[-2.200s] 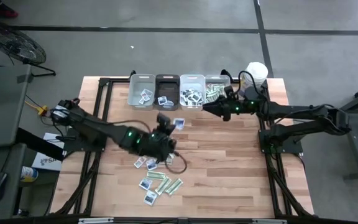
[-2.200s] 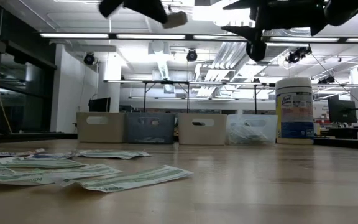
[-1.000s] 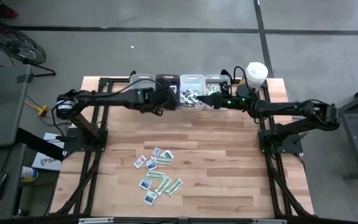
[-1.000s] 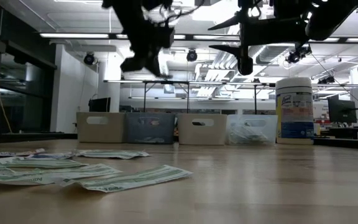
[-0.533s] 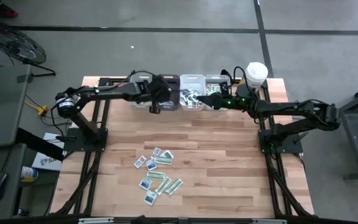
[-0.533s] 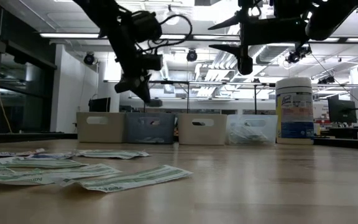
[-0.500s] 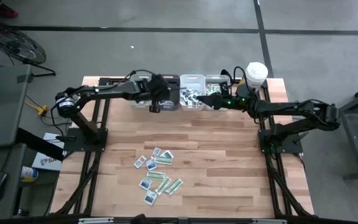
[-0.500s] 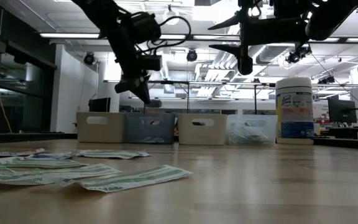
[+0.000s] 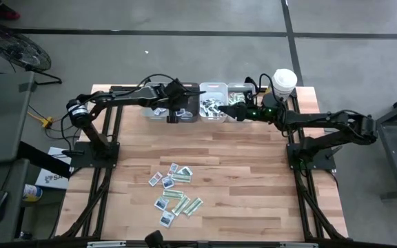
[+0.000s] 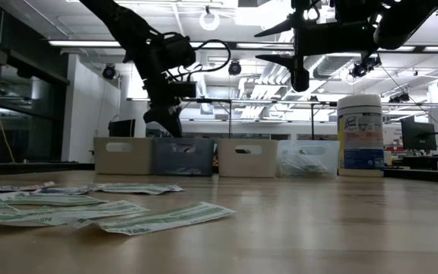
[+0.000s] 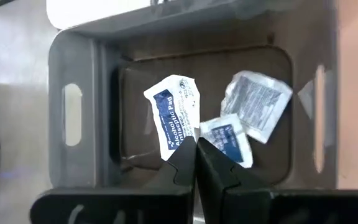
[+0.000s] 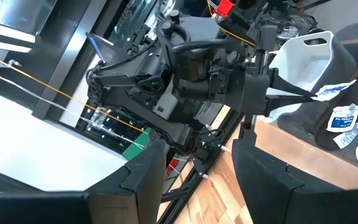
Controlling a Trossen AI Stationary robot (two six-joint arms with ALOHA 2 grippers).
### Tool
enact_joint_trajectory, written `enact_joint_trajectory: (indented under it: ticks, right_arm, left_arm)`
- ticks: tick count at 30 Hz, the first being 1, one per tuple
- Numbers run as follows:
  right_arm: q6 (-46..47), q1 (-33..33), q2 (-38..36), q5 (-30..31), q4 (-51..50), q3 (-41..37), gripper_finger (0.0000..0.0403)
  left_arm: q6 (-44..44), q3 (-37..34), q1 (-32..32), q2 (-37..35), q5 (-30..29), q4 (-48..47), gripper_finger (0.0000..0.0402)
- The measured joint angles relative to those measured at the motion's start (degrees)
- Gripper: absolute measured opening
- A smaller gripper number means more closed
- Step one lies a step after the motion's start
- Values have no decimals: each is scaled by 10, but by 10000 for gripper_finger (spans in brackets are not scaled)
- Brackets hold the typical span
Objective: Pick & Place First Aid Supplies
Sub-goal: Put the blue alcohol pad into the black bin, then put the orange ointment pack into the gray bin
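Alcohol pad packet (image 11: 174, 121), flat crinkled white paper w/ dark-blue print, was pinched by left gripper (image 11: 196, 146), fingers together on its edge, over dark grey plastic bin (image 11: 86, 99). Two more packets (image 11: 255, 102) lay beneath. Right gripper (image 12: 194, 165) hung w/ fingers apart.

A pale wooden plank counter (image 9: 253, 179) fills the frame's middle. Along its upper edge sit four small rectangular plastic bins (image 9: 198, 102) in a row, with a tall white round canister (image 9: 284, 80) at the upper right. A cluster of small flat paper packets (image 9: 174, 193) lies lower left of centre.
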Motion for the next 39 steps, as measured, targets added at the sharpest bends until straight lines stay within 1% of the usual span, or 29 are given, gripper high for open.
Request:
enact_joint_trajectory:
  ticks: [3, 6, 8, 14, 16, 18, 23, 27, 30, 35, 39]
  right_arm:
    - [0, 0, 0, 0, 0, 0, 178]
    - [0, 0, 0, -3, 0, 0, 178]
    - [1, 0, 0, -10, 0, 0, 178]
    - [0, 0, 0, -36, 4, 0, 178]
    - [-6, 0, -4, -44, 5, 0, 178]
    - [-13, 0, -11, -53, 5, 0, 178]
    - [-31, 0, -32, -60, -8, 0, 178]
    - [-60, 0, -56, -71, -51, 0, 178]
    - [-85, 0, -75, -75, -87, 0, 178]
    - [-126, -4, -110, -83, -145, 0, 178]
    - [-157, -15, -142, -84, -217, 0, 178]
  left_arm:
    - [-4, 0, 0, 0, -6, 7, 2]
    - [-2, 7, 0, 0, -1, 4, 21]
    - [3, 10, 0, 0, -1, 6, 45]
    - [6, 14, 0, 0, 10, 2, 138]
    - [6, 15, 0, -7, 13, -14, 161]
    - [4, 27, -4, -13, 15, -35, 175]
    - [-6, 58, -23, -47, 10, -127, 179]
    - [-49, 63, -55, -88, 7, -216, 169]
    - [-93, 64, -89, -116, -5, -278, 161]
    - [-176, 63, -161, -146, -9, -351, 152]
    - [-240, 44, -224, -162, -13, -371, 151]
